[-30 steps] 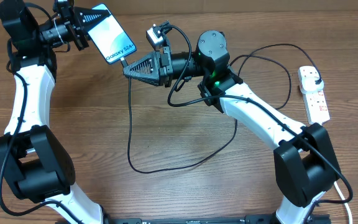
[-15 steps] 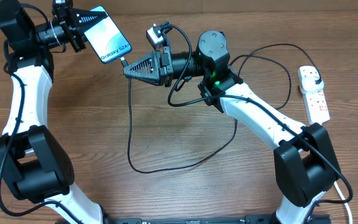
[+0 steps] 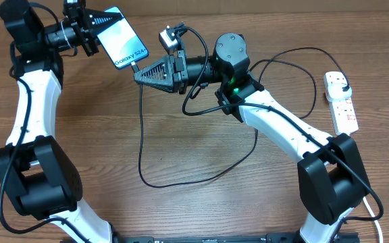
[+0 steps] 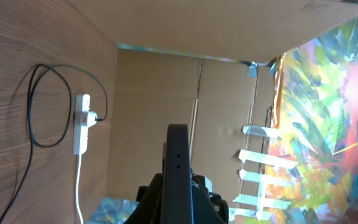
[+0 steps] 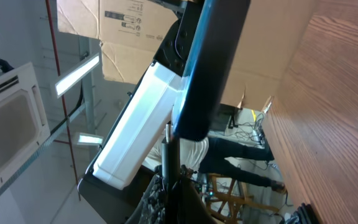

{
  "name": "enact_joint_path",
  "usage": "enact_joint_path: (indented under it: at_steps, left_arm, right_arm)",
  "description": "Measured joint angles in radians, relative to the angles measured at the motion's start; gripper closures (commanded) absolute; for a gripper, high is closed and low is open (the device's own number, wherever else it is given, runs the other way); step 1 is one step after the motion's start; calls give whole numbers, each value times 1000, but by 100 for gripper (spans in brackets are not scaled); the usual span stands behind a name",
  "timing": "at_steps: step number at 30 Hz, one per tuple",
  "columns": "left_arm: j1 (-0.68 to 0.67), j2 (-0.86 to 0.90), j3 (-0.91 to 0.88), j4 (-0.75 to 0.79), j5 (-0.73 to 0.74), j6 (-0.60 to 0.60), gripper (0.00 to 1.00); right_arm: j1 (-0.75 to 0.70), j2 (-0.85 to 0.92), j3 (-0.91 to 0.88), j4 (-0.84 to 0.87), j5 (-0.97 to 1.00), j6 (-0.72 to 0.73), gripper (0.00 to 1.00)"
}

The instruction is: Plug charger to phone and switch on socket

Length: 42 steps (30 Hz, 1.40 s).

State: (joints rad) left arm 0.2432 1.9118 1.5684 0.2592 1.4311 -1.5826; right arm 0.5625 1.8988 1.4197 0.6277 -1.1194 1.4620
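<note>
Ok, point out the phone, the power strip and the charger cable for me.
phone (image 3: 121,38), overhead view, middle of its lit screen.
power strip (image 3: 346,115), overhead view, white body below the black plug.
charger cable (image 3: 141,128), overhead view, straight run dropping below the phone.

Top-down overhead; wrist views beside phone (image 3: 122,39)

We are reaching our left arm (image 3: 29,101) up along the far left side of the desk (image 3: 100,121), with the left end effector (image 3: 94,28) pointing right and clamping tight on the phone (image 3: 121,46). We are stretching our right arm (image 3: 282,128) in from the right, elbow bent. Its right end effector (image 3: 138,75) is pointing left at the other one and pinching closed on the charger (image 3: 141,135) near its tip. Both are hovering above the desk.
</note>
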Motion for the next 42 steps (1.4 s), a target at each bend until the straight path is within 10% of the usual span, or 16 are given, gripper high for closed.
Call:
enact_joint_path:
  at_steps: [42]
  left_arm:
    - [-1, 0, 0, 0, 14, -35, 96]
  right_arm:
    - [0, 0, 0, 0, -3, -4, 96]
